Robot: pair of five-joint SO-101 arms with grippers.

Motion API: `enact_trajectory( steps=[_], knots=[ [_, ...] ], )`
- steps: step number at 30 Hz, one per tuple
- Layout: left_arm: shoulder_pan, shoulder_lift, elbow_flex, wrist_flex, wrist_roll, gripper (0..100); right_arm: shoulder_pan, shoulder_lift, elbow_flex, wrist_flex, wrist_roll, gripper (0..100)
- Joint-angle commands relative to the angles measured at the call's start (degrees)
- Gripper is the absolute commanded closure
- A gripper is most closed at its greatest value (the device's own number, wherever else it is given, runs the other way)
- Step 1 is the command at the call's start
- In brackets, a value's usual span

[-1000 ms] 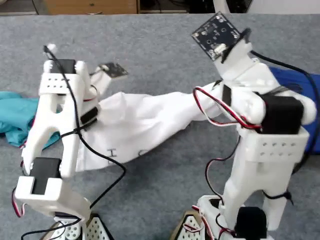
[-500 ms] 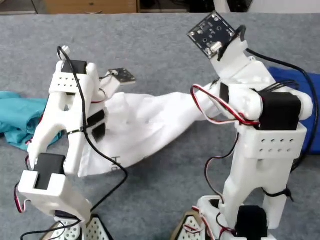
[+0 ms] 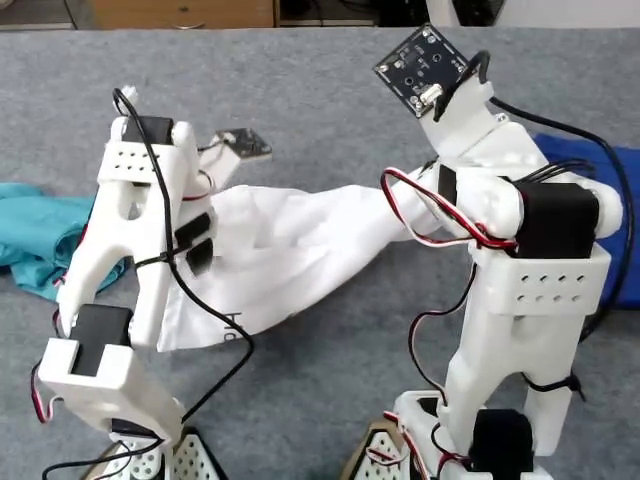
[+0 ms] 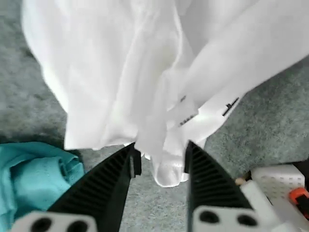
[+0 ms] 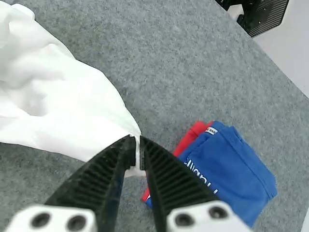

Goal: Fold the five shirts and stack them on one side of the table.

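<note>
A white shirt [image 3: 290, 250] hangs stretched between the two arms over the grey table [image 3: 320, 90]. My left gripper [image 4: 159, 154] is closing on a bunched fold of the white shirt [image 4: 120, 72] at its left end. My right gripper [image 5: 136, 147] is shut on a thin edge of the white shirt [image 5: 53, 116] at its right end, high above the table. A crumpled teal shirt [image 3: 35, 240] lies at the table's left edge, close beside the left arm [image 3: 140, 230]. A folded blue shirt [image 5: 227, 169] rests on a red shirt [image 5: 190, 140] at the right side.
The blue shirt [image 3: 600, 170] lies partly behind the right arm [image 3: 530, 260]. Both arm bases stand at the table's near edge. The teal shirt [image 4: 34, 179] lies just beside the left gripper. Bare grey table stretches along the far side.
The left arm has moved a little toward the front and right. The right arm has barely shifted.
</note>
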Motion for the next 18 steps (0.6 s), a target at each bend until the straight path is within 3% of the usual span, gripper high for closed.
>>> enact_trajectory(
  steps=[1,9,18],
  knots=[
    [0.3,-0.5,-5.9,0.5,1.1,99,-0.9,0.2,-0.1,-1.4,-0.4,99.5],
    [2.5,3.0,-0.8,0.5,1.0,98,-0.8,0.2,-0.1,-1.3,-0.4,99.5],
    [1.3,3.6,-7.1,0.6,1.0,98,-0.9,0.1,-0.1,-1.1,-0.4,99.5]
  ],
)
